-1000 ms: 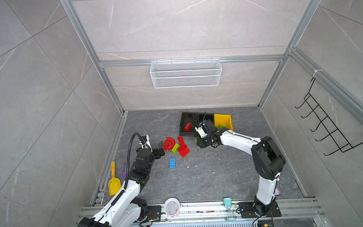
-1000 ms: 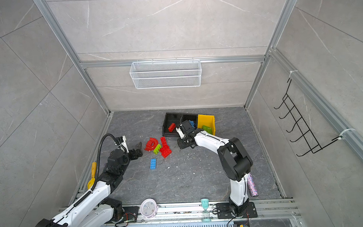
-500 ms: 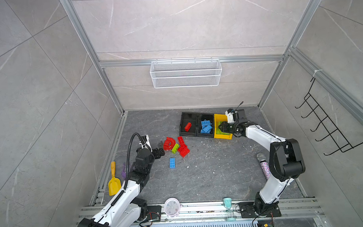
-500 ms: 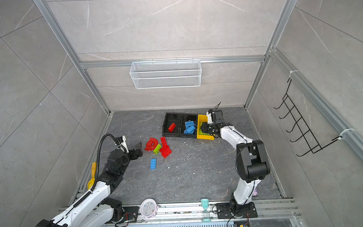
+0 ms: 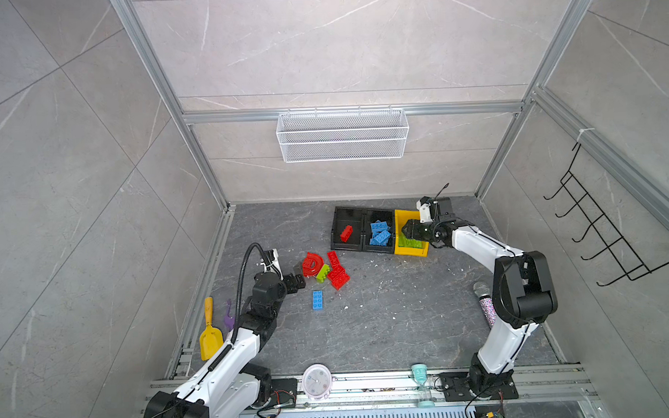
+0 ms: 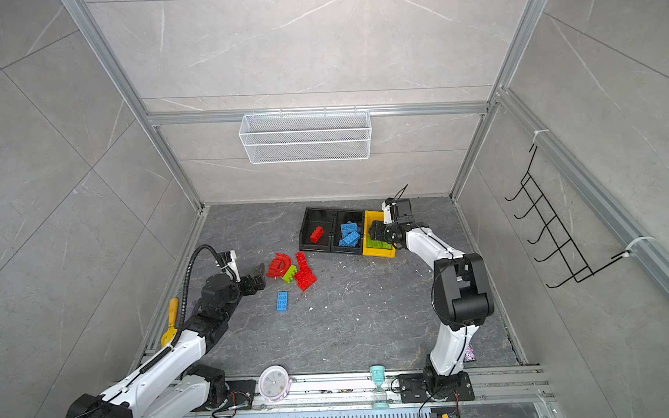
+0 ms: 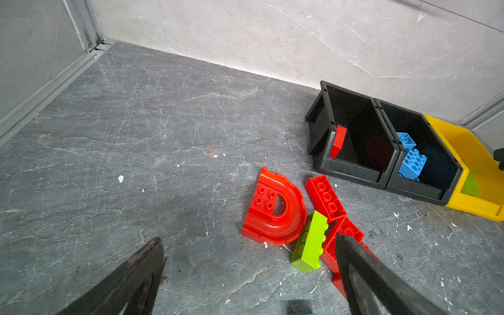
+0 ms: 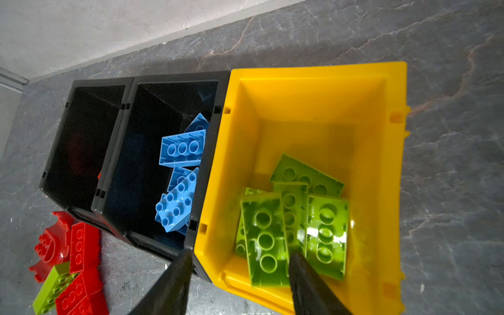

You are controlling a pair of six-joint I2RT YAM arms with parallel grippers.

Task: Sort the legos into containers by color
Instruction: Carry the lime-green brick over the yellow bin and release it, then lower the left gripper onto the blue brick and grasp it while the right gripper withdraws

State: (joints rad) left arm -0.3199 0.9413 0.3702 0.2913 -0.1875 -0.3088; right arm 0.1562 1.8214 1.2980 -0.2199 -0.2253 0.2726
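Observation:
Three containers stand in a row at the back: a black bin (image 5: 339, 213) holding one red brick (image 5: 346, 233), a black bin (image 8: 177, 77) holding blue bricks (image 8: 181, 148), and a yellow bin (image 8: 313, 71) holding green bricks (image 8: 327, 231). My right gripper (image 8: 241, 254) hovers open over the yellow bin's front. A blurred green brick (image 8: 263, 234) lies loose between its fingers. On the floor lie a red arch (image 7: 275, 212), a green brick (image 7: 311, 242), red bricks (image 7: 324, 197) and a blue brick (image 5: 317, 299). My left gripper (image 7: 249, 240) is open, low, just short of the arch.
A yellow shovel (image 5: 209, 337) and a purple piece (image 5: 228, 317) lie by the left rail. A glitter microphone (image 5: 485, 304) lies beside the right arm. A clock (image 5: 316, 381) and an hourglass (image 5: 421, 383) stand on the front rail. A wire basket (image 5: 342, 135) hangs on the back wall.
My right gripper swung from in front of the black bins to over the yellow bin and opened, letting go of a green brick. The left arm has moved slightly.

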